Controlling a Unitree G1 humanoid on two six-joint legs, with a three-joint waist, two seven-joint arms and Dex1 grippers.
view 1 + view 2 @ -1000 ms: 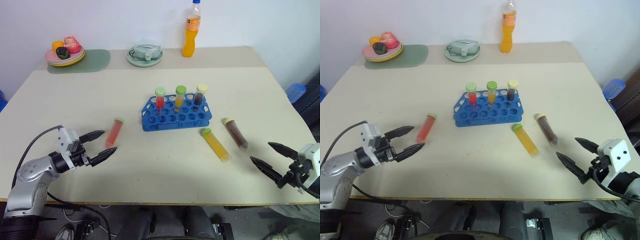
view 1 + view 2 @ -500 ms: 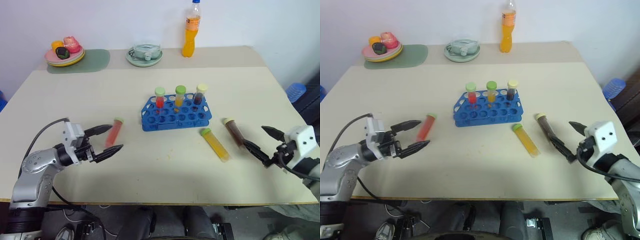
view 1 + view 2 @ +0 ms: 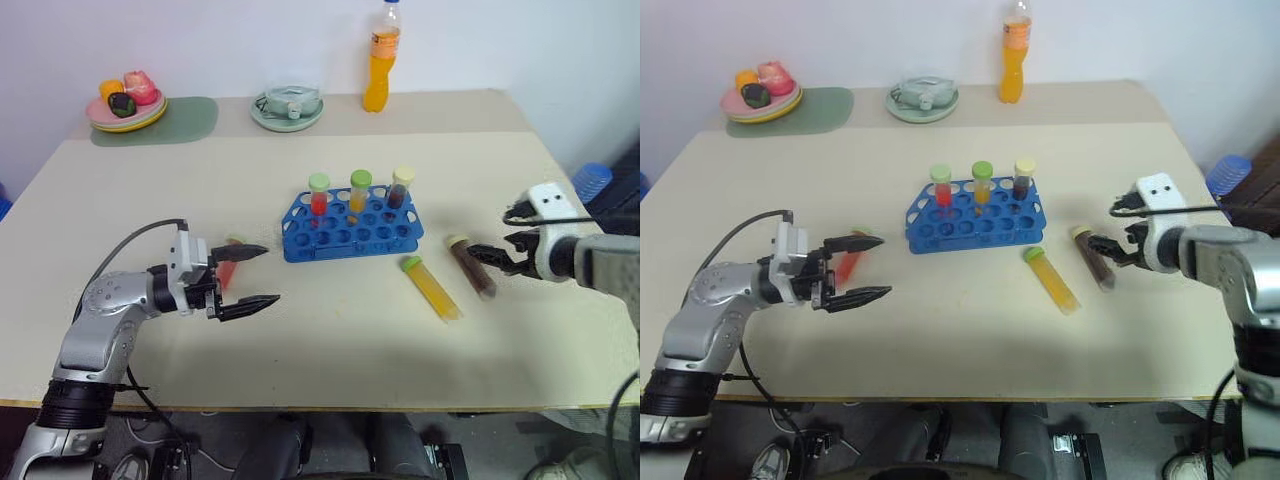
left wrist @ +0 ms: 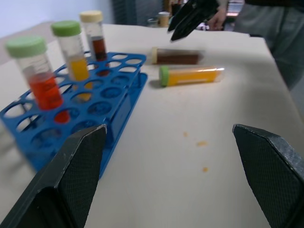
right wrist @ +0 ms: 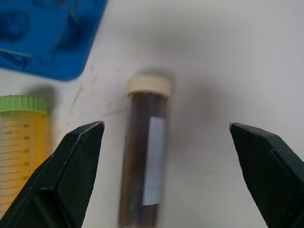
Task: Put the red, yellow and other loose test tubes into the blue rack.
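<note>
I noted my left gripper (image 3: 244, 276) spread wide and empty beside the red tube (image 3: 227, 262) on the worktop (image 3: 330, 340); a clumsy closure could roll it. My right gripper (image 3: 492, 257), likewise wide, hung over the brown tube (image 5: 145, 168), with the yellow tube (image 3: 432, 288) alongside, liable to be knocked. The blue rack (image 3: 350, 230) stood beyond, mid-worktop.

Blue rack (image 3: 353, 228) sits mid-tabletop, three capped tubes upright along its far row: red, orange, dark. Yellow tube (image 3: 431, 288) and brown tube (image 3: 471, 265) lie flat toward the right edge. Red tube (image 3: 229, 263) lies left of the rack. Left gripper (image 3: 248, 276) spread wide, beside the red tube. Right gripper (image 3: 486, 258) hovers over the brown tube. Orange bottle (image 3: 380, 61) at the far edge.
</note>
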